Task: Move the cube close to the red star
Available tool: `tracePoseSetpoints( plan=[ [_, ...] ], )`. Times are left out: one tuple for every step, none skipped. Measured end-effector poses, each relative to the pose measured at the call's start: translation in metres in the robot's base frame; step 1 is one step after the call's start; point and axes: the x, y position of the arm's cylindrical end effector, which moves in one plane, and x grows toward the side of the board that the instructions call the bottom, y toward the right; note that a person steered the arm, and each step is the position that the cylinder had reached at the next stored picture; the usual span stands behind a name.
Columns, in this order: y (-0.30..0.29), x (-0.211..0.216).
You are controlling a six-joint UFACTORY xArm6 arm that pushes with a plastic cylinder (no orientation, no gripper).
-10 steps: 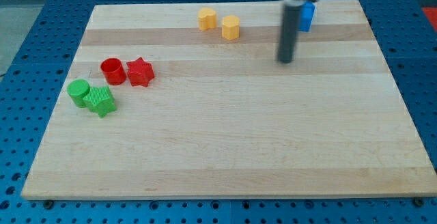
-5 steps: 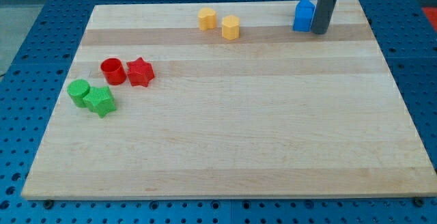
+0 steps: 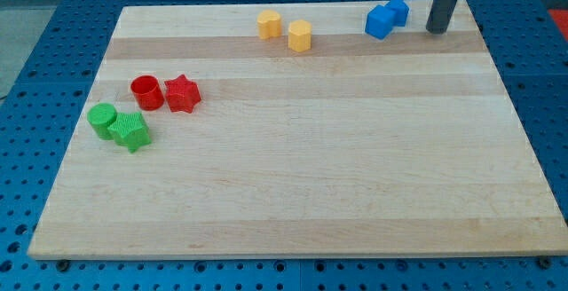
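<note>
A blue cube (image 3: 380, 22) lies near the view's top right, touching a second blue block (image 3: 398, 10) behind it. The red star (image 3: 182, 94) sits far off at the view's left, next to a red cylinder (image 3: 145, 92). My tip (image 3: 437, 30) stands on the board to the right of both blue blocks, a short gap away from them, touching neither.
Two yellow blocks (image 3: 269, 24) (image 3: 300, 36) sit at the top middle. A green cylinder (image 3: 103, 120) and a green star (image 3: 131, 132) lie at the left, below the red pair. The wooden board (image 3: 302, 193) rests on a blue perforated table.
My tip moved from the board's upper middle to the right, past the blue blocks. The blue cube has moved from in front of the other blue block to its left.
</note>
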Motion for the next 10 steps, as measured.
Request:
tracePoseSetpoints(
  plan=[
    [0.0,-0.028],
    [-0.016,-0.032],
    [-0.04,-0.032],
    [-0.05,-0.029],
    [-0.126,0.021],
    [-0.201,0.065],
    [-0.196,0.098],
    [-0.17,0.117],
    [-0.177,0.147],
    [-0.133,0.172]
  ],
)
